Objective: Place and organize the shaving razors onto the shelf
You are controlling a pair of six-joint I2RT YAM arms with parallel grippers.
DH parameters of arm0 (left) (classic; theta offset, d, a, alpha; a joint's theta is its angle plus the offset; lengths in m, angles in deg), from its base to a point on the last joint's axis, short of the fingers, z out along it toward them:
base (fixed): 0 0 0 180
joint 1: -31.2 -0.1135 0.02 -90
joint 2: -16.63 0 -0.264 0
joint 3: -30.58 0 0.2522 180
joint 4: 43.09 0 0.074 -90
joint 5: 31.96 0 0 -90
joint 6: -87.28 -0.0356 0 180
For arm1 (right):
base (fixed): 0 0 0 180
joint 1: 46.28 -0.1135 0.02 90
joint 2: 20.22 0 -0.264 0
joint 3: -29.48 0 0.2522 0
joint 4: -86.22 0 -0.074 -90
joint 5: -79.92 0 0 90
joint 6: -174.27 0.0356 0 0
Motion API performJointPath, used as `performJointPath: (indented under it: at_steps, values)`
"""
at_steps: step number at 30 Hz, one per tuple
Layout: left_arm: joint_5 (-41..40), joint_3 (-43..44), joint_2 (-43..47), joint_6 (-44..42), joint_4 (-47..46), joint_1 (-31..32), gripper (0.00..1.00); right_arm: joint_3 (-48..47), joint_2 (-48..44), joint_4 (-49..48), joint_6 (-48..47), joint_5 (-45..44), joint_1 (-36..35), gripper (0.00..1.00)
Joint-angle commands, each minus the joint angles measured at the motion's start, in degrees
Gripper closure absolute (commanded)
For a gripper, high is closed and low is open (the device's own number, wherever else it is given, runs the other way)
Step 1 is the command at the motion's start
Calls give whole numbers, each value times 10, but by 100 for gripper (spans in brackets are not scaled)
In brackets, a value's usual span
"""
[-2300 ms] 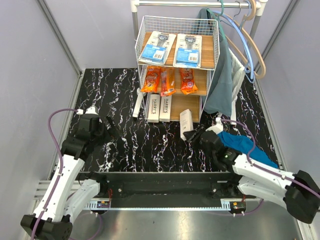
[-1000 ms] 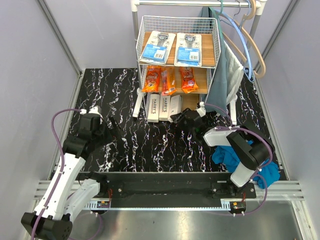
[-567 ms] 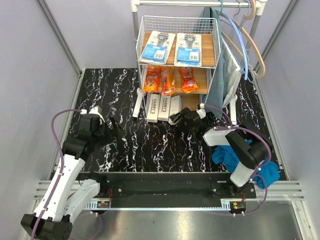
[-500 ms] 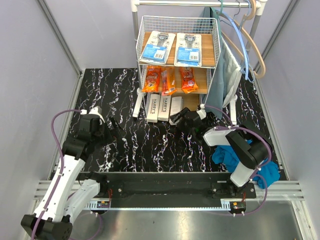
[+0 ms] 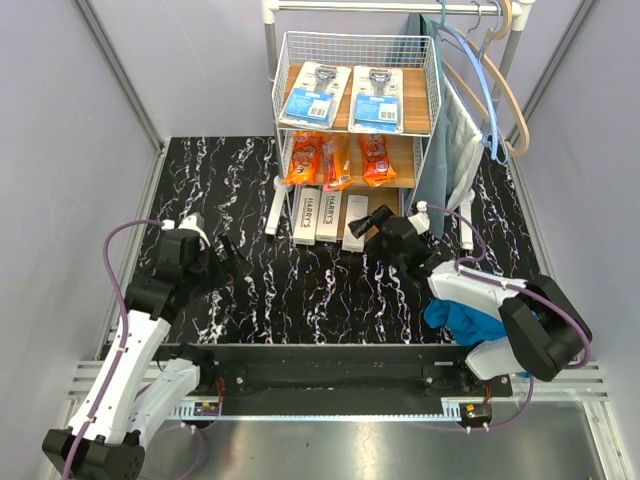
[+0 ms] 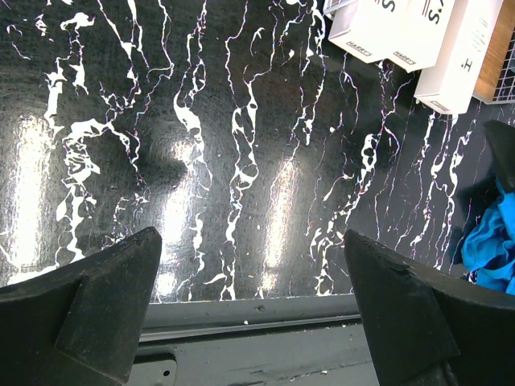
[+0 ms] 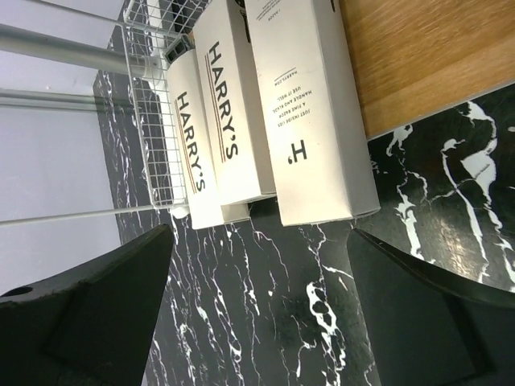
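- Three white boxes (image 5: 330, 215) on the shelf's (image 5: 432, 60) bottom board; cards (image 5: 345, 97) top, orange bags (image 5: 336, 160) middle.
- Right gripper (image 5: 378, 222) wide, empty, just in front of shelf; left gripper (image 5: 220, 257) wide, empty, well left of it.
- Looks nearly done; rightmost one sticks out, probably needs pushing flush.

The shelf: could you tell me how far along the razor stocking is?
Nearly finished. Two blister cards lie on the top board, three orange bags on the middle, three HARRY'S boxes on the bottom. Nothing is in hand: the left gripper and right gripper are open. Left: perhaps squaring the rightmost box, which juts out.
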State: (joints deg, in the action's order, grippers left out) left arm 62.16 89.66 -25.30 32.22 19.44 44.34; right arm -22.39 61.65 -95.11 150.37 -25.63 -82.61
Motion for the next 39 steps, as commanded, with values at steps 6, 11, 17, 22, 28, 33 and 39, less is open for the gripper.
performJointPath:
  at_steps: [6,11,17,22,28,33,39]
  values:
    - [9,9,0,-19,-24,0,1,34,-53,35,-19,-9,2,0]
    - [7,18,-8,-51,-23,0,1,32,-120,106,-36,-7,-13,0]
    - [0,34,-28,-72,-16,0,1,-12,-251,298,-94,-70,-51,0]
    - [-8,44,-39,-82,-10,0,1,-77,-329,443,-135,-110,-61,0]
    - [-13,55,-40,-85,-4,0,1,-150,-377,554,-186,-151,-61,0]
    - [-17,57,-39,-87,-4,0,1,-137,-411,570,-192,-164,-62,0]
    - [-16,62,-19,-102,-9,0,1,-120,-414,553,-203,-173,-61,0]
